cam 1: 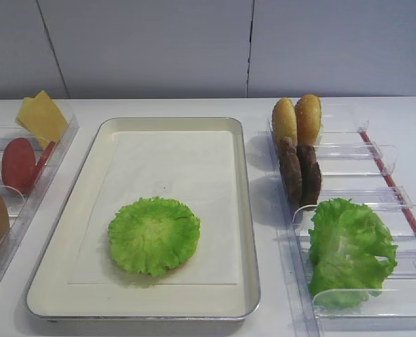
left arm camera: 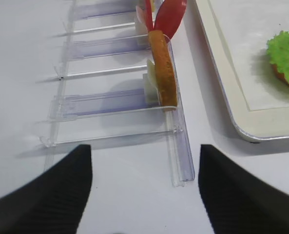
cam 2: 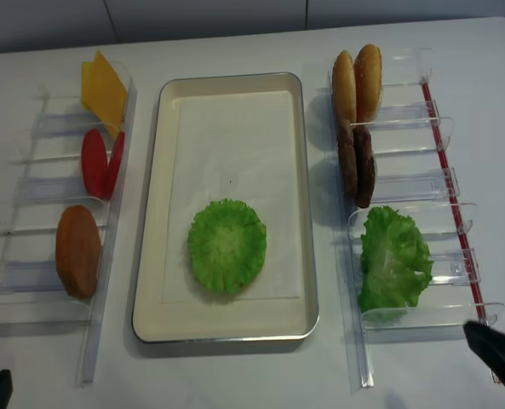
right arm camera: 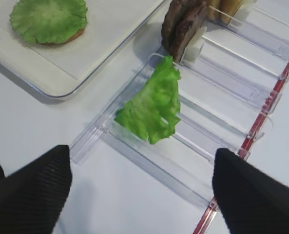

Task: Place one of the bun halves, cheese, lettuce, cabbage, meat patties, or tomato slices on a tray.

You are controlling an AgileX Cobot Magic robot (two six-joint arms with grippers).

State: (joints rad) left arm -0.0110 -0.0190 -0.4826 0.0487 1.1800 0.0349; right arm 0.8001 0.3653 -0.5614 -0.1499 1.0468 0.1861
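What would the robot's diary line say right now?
tray: lettuce lies on bun half | right gripper: open, empty, near cabbage | left gripper: open, empty

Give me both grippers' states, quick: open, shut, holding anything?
Left gripper: open, holding nothing, above the left bins.
Right gripper: open, holding nothing, above the leaf bunch.

lettuce [cam 2: 226,247]: bright green disc, paler centre
tray [cam 2: 154,213]: cream inside, silver rim, white paper lining
bun halves [cam 2: 357,79]: golden-brown
meat patties [cam 2: 354,164]: dark brown
cheese [cam 2: 104,83]: yellow
tomato slices [cam 2: 99,162]: red
leafy greens [cam 2: 393,260]: green, pale veins
bins [cam 2: 422,183]: clear, red edge strip
counter [cam 2: 235,375]: white
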